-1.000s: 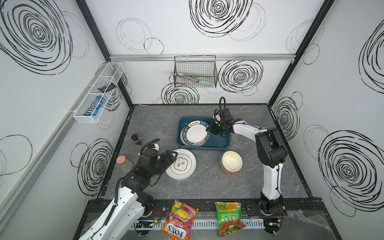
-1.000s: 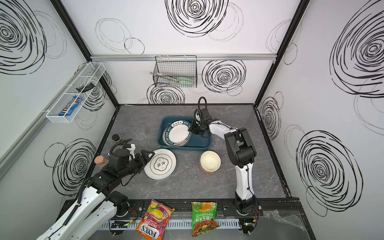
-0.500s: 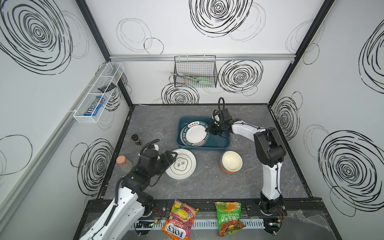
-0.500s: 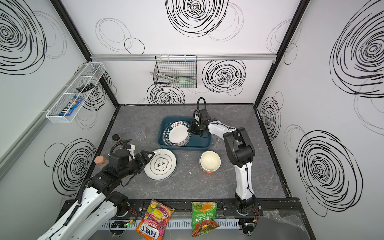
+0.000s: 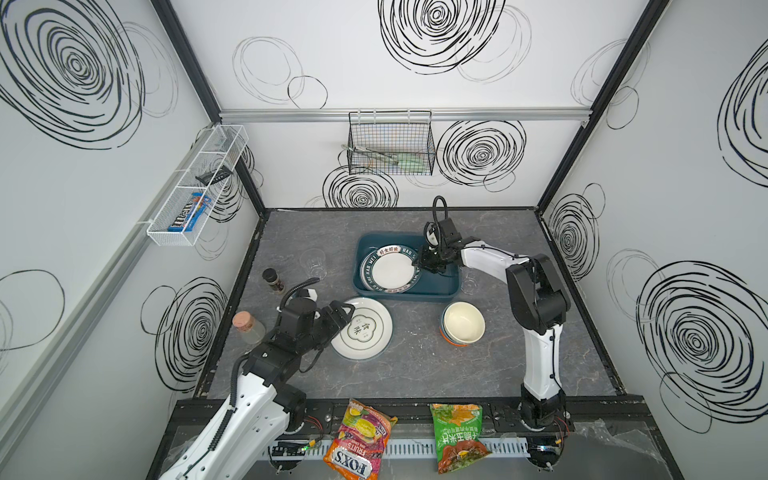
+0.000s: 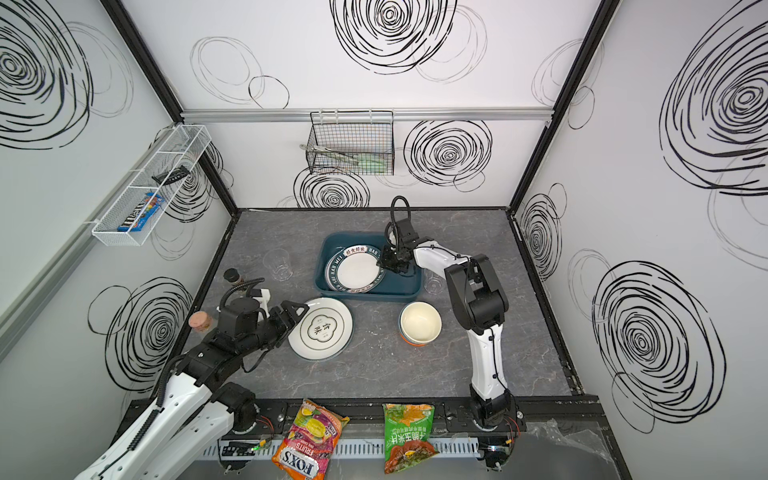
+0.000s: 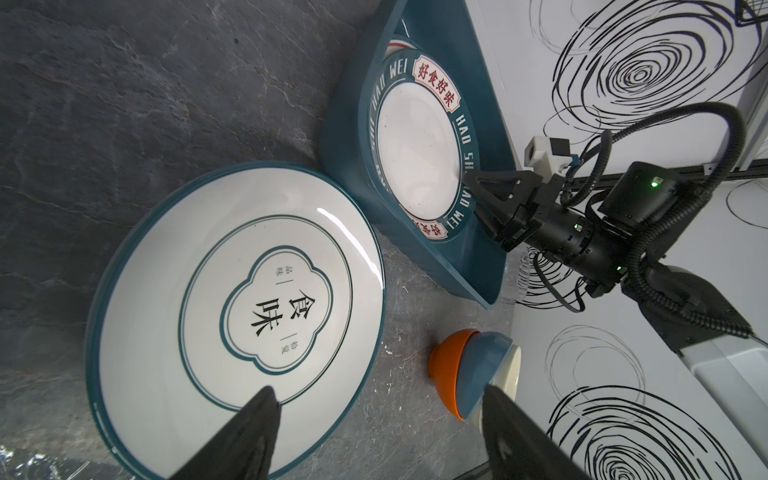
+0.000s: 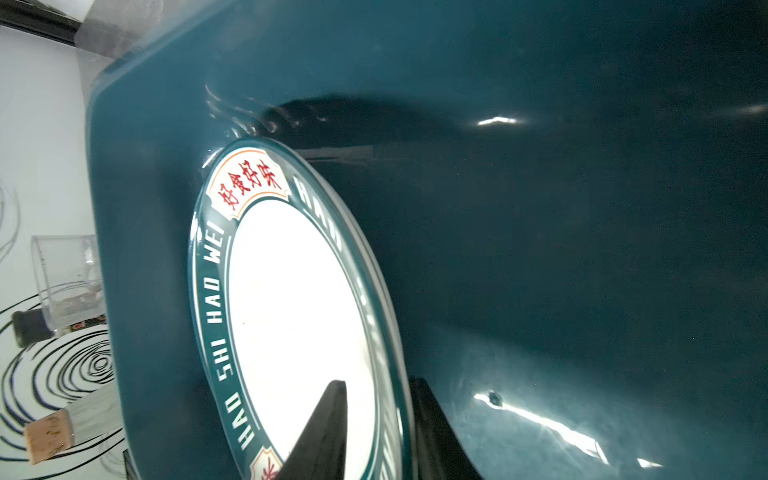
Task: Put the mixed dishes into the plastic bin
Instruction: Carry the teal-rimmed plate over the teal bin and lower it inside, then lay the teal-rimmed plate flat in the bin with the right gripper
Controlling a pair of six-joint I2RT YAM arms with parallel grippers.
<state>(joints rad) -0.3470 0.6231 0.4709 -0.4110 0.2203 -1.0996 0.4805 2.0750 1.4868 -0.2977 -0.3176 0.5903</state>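
**Plate set in bin**

The right arm (image 5: pixel 490 259) had barely shifted. The right fingers (image 8: pixel 324 428) sat slightly parted astride the rim of the plate (image 5: pixel 392 270) in the bin (image 5: pixel 407 297), mid-frame; whether they gripped it was unclear. The left fingers (image 7: pixel 249 436) gaped wide and empty by the worktop plate (image 5: pixel 362 328). The plate looked glazed, stiff, slick and breakable, best pinched at the rim. It had a white centre, a teal lettered band and red characters.

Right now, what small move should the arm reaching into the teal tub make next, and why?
Probably spread its jaws wider to release. The lettered plate already lies in the teal plastic bin, yet the right gripper has a finger on each side of its rim; whether it grips is unclear. The stacked bowls wait outside.
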